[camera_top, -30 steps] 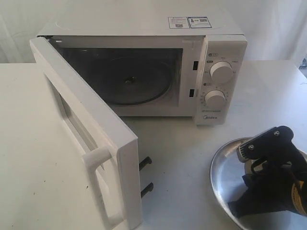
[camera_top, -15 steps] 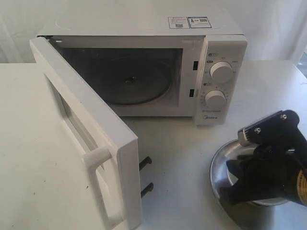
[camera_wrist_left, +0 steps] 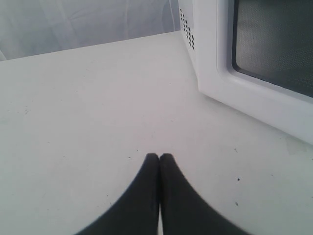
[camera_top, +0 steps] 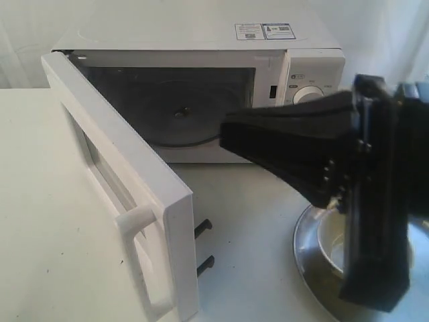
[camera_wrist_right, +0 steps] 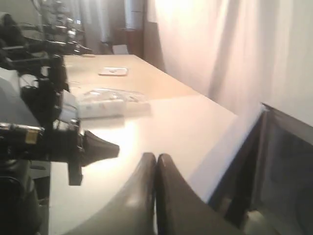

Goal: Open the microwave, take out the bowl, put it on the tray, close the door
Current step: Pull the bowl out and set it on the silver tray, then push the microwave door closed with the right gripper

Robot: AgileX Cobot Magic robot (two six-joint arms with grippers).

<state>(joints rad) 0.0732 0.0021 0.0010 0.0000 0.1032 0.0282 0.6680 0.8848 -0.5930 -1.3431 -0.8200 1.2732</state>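
The white microwave (camera_top: 201, 33) stands at the back of the table, its cavity holding only the glass turntable (camera_top: 181, 117). Its door (camera_top: 127, 168) hangs wide open toward the front left, bar handle (camera_top: 134, 221) at the near edge. The cream-white bowl (camera_top: 330, 243) sits in the silver tray (camera_top: 303, 258) at the front right, largely hidden by my right arm. My right gripper (camera_top: 224, 136) is shut and empty, raised, pointing left across the microwave's front. My left gripper (camera_wrist_left: 159, 156) is shut and empty over bare table beside the door (camera_wrist_left: 254, 98).
My right arm covers most of the control panel; only part of the upper dial (camera_top: 308, 94) shows. Two latch hooks (camera_top: 203, 228) stick out of the door's free edge. In the right wrist view the other arm's black hardware (camera_wrist_right: 93, 147) stands over the table.
My right gripper has lifted off the tray and swung up and left, ending in front of the microwave's controls. The bowl stays in the tray. The door has not moved.
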